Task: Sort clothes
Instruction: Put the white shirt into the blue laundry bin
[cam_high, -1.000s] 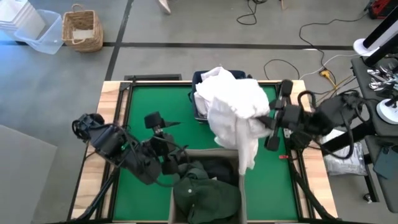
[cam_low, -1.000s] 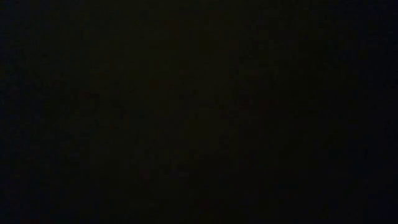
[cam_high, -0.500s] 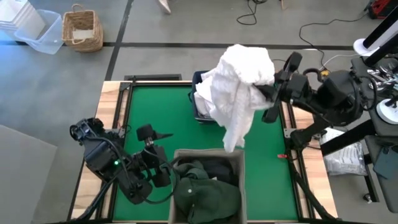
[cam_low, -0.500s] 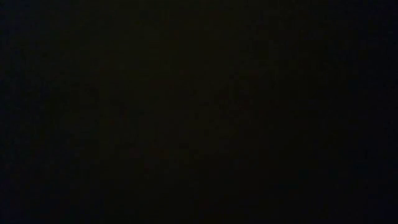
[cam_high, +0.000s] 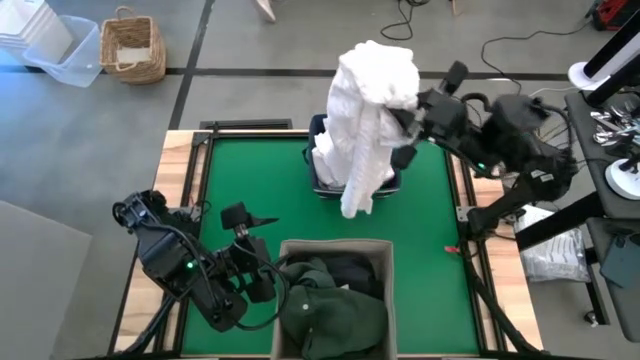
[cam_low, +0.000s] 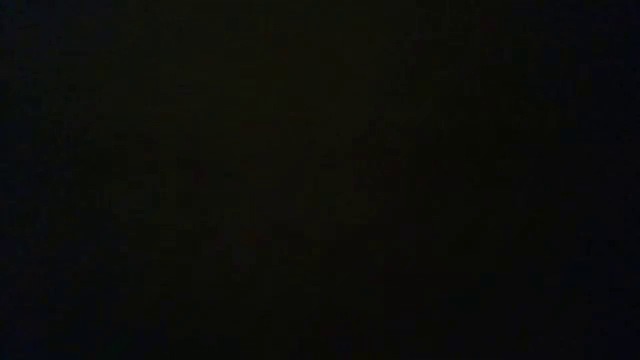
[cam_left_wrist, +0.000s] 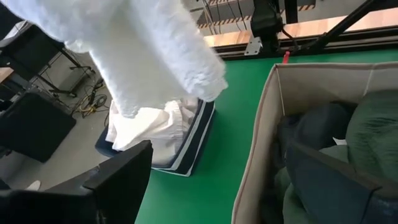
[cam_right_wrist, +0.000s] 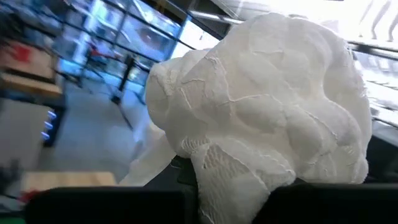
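White, crinkled cloth shows in the high view: a white garment (cam_high: 372, 120) hanging long from the right gripper (cam_high: 408, 135), clenched on its upper folds and lifted high above the navy bin (cam_high: 322, 186) at the table's far edge. Held that high, probably so the trailing end clears the rim before dropping in with the white clothes (cam_high: 328, 162) already there. Right arm stretched in from the right, wrist turned toward the bin. Left gripper (cam_high: 248, 216) near the table's left front beside the beige bin (cam_high: 384, 262), jaws spread and empty, arm folded low, waiting. Dark green and charcoal garments (cam_high: 330, 305) heaped in that beige bin: darks near, whites far.

Low view: black throughout, nothing to tell.

Left wrist view: hanging white garment (cam_left_wrist: 134, 46) above the navy bin (cam_left_wrist: 196, 140) stuffed with white cloth; beige bin's wall (cam_left_wrist: 261, 134) close by, dark clothes inside.

Right wrist view: bunched white garment (cam_right_wrist: 261, 106) filling the frame, pinched right at the fingers.
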